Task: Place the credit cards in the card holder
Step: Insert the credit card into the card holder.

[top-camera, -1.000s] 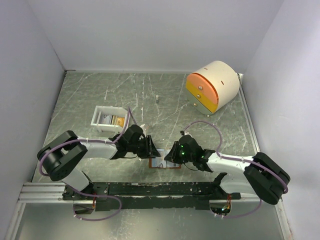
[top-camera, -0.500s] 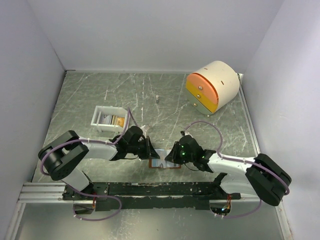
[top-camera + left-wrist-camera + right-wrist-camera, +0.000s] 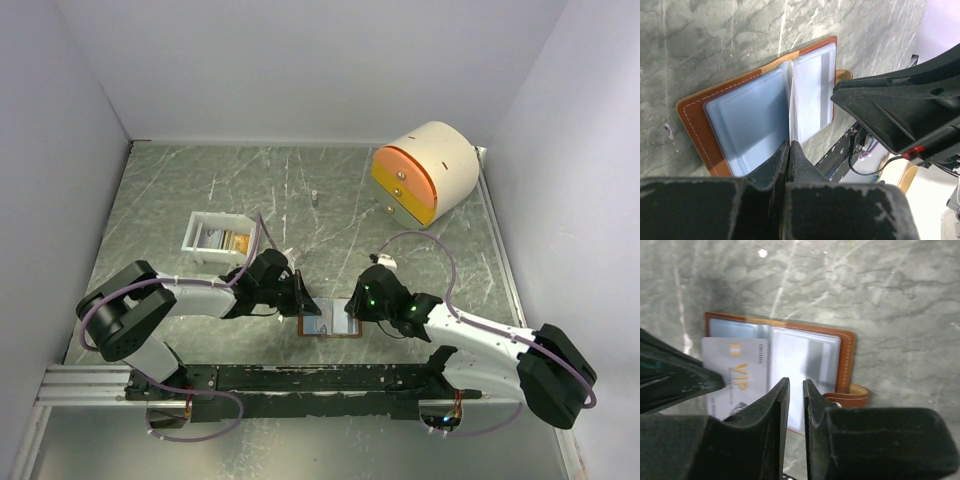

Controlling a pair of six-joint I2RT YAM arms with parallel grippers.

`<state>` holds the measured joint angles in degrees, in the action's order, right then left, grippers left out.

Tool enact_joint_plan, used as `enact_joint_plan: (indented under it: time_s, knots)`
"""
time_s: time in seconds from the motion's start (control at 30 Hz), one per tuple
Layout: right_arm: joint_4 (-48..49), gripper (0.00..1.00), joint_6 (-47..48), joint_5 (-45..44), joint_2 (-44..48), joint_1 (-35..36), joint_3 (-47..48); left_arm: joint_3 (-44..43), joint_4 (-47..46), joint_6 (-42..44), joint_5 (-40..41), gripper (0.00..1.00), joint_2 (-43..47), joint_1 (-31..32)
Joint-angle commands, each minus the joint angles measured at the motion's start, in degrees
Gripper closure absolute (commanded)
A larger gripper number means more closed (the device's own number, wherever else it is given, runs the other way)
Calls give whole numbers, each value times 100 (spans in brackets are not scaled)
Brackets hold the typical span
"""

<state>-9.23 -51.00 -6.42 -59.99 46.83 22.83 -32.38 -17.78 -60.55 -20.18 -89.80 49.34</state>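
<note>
The card holder [image 3: 332, 322] lies open on the table between the arms, rust-brown outside [image 3: 694, 116] with pale blue pockets [image 3: 805, 365]. My left gripper [image 3: 790, 144] is shut on a silver credit card marked VIP [image 3: 737, 375]. That card stands edge-on [image 3: 790, 107] over the holder's centre fold. In the top view the left gripper [image 3: 305, 304] is at the holder's left edge. My right gripper [image 3: 796, 382] hovers over the right half, jaws a narrow gap apart with nothing between them. It sits at the holder's right edge [image 3: 354, 311].
A white tray [image 3: 196, 232] holding more cards [image 3: 237, 240] stands at the left behind the left arm. A cream-and-orange round drawer unit [image 3: 425, 172] is at the back right. A small grey piece [image 3: 313, 197] lies mid-table. The holder's strap tab [image 3: 852, 396] sticks out.
The left gripper has closed on the silver card. The right arm has drawn back to the right, uncovering more of the card holder.
</note>
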Motion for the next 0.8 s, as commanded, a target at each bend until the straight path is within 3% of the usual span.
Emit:
enact_joint_plan:
  time_s: [0.0, 0.2, 0.43, 0.77]
  knots:
    - [-401, 82, 192, -472, -151, -24, 80, -149, -93, -162, -25, 93, 50, 46]
    - [-286, 83, 167, -484, -358, -27, -95, -238, 7, -306, 35, 93, 8, 46]
    - [-271, 87, 152, -535, -307, -22, -163, -528, 903, 10, 493, 93, 329, 45]
    - [-244, 88, 126, -510, -250, -22, -180, -192, -129, -438, -30, 93, -57, 43]
